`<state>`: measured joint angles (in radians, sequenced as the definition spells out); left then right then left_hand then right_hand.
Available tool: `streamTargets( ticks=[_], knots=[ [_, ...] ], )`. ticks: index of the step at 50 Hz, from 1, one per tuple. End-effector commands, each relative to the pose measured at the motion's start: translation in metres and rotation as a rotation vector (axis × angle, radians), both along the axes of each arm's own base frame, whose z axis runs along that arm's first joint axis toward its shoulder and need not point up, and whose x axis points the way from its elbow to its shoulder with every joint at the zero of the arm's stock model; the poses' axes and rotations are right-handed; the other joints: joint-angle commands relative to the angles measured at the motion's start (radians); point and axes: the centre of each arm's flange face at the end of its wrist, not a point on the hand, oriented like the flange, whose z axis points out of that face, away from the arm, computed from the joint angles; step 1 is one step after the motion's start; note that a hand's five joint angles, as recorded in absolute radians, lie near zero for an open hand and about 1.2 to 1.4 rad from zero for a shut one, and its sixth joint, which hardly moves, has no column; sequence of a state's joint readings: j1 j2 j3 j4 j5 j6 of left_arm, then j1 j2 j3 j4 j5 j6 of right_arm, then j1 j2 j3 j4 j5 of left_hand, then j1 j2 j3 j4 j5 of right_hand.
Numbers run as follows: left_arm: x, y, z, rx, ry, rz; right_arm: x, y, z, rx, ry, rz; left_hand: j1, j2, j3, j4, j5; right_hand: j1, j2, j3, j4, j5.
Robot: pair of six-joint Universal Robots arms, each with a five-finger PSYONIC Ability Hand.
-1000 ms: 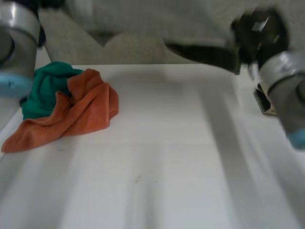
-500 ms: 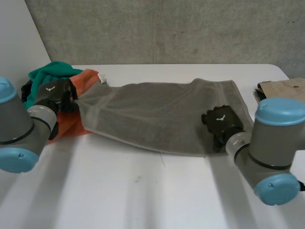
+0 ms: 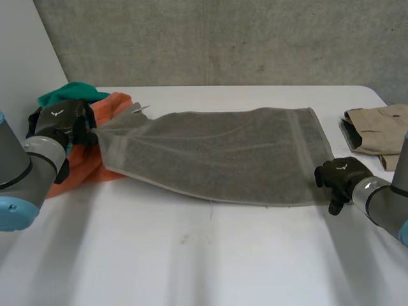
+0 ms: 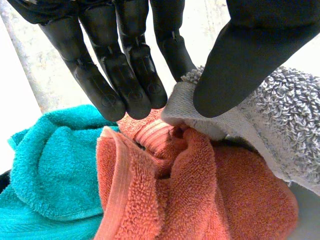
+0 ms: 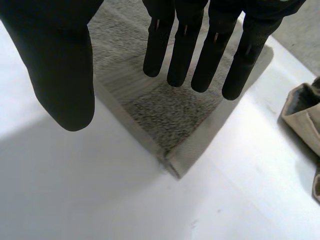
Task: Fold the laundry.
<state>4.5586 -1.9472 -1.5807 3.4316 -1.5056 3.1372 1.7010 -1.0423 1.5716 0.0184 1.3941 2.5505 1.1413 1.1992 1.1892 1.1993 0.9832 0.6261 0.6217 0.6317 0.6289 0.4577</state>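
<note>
A grey towel [image 3: 223, 156] lies spread flat across the middle of the white table [image 3: 191, 255]. My left hand [image 3: 60, 121] is at its far-left corner, above the orange towel. In the left wrist view the fingers and thumb [image 4: 240, 60] pinch that grey corner [image 4: 200, 107]. My right hand [image 3: 341, 177] rests on the table just off the towel's near right corner. In the right wrist view its fingers [image 5: 200, 50] are straight, the thumb stands apart, and the towel corner [image 5: 170, 115] lies free under the fingertips.
A crumpled orange towel [image 3: 86, 166] and a teal towel [image 3: 70, 92] are heaped at the table's left edge, under the grey towel's end. Both towels, orange [image 4: 190, 190] and teal [image 4: 45, 165], lie under my left palm. Folded beige cloth [image 3: 379, 127] lies at the right edge.
The grey towel has come down from the air and now lies flat. My right hand has let go of it and drawn back off its near right corner. My left hand keeps its pinch.
</note>
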Motion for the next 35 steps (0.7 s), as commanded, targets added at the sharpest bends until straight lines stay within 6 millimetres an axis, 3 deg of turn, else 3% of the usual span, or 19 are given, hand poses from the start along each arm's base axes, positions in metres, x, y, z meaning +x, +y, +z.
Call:
streamTargets(
  ticks=[1, 11, 18, 35],
  knots=[
    [-0.001, 0.001, -0.004, 0.011, -0.002, -0.002, -0.003, -0.013, -0.002, -0.092, -0.056, -0.025, 0.255, 0.197, 0.207, 0.197, 0.239, 0.136, 0.140, 0.130, 0.133, 0.129],
    [0.004, -0.002, -0.004, 0.013, 0.000, 0.011, -0.003, -0.019, -0.013, -0.071, -0.069, -0.023, 0.255, 0.197, 0.207, 0.197, 0.239, 0.051, 0.055, 0.045, 0.048, 0.044],
    [0.004, -0.001, -0.004, 0.016, 0.000, 0.011, -0.003, -0.017, -0.010, -0.068, -0.068, -0.021, 0.255, 0.197, 0.207, 0.197, 0.239, 0.001, 0.005, -0.005, -0.002, -0.005],
    [0.004, -0.001, -0.003, 0.016, 0.000, 0.003, 0.000, -0.030, -0.026, -0.105, -0.030, 0.000, 0.255, 0.197, 0.207, 0.197, 0.239, 0.042, 0.046, 0.036, 0.039, 0.035]
  ],
)
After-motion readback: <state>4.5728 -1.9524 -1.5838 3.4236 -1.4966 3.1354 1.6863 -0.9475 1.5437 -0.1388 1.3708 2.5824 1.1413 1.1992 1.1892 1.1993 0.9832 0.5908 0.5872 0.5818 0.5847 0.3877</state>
